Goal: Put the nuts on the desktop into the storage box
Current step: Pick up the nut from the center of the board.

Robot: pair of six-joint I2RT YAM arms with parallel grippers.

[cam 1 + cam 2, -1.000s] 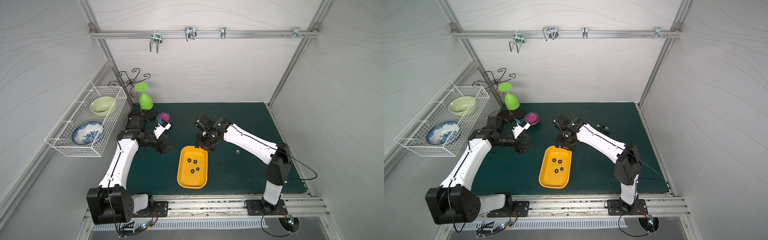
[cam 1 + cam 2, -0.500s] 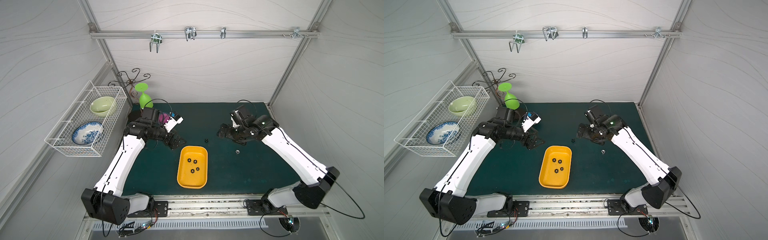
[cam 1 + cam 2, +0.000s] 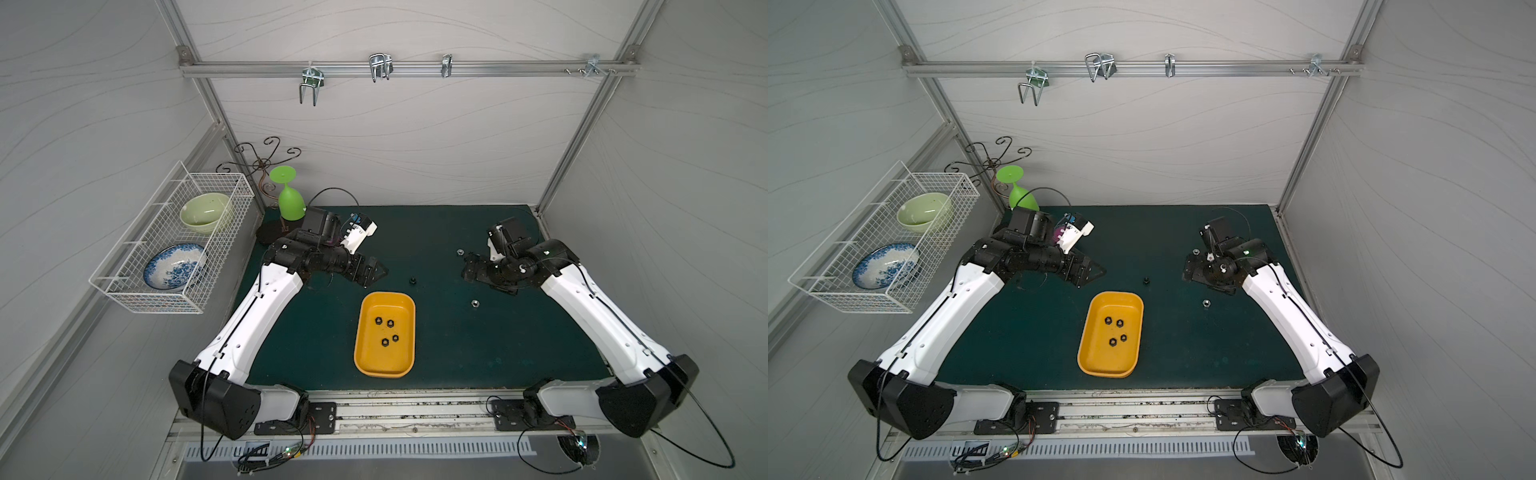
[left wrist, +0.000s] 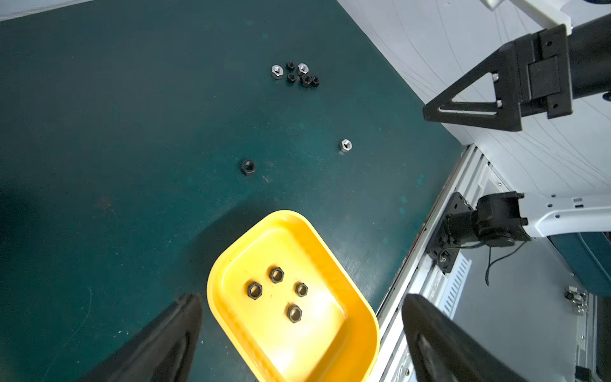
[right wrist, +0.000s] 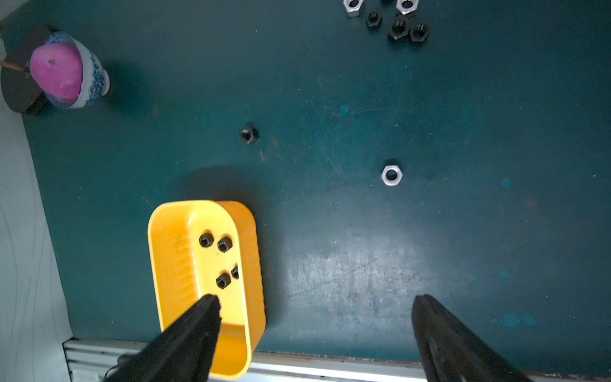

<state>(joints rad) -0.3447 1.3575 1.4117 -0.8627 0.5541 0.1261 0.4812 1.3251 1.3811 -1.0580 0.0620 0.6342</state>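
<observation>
While four black nuts (image 3: 378,320) sit in the storage box (image 3: 384,363), left gripper (image 4: 301,297) and right gripper (image 5: 315,297) both hang wide open, empty, with a silver nut (image 3: 475,303) lying near the box.

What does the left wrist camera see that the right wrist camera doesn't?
Only the left wrist view shows the right arm. Only the right wrist view shows the small bowl with a pink ball. Both show the storage box holding four black nuts, a lone black nut and a lone silver nut on the desktop, and a cluster of nuts, cut off in the right wrist view. Each shows its own open gripper: left gripper, right gripper.
</observation>
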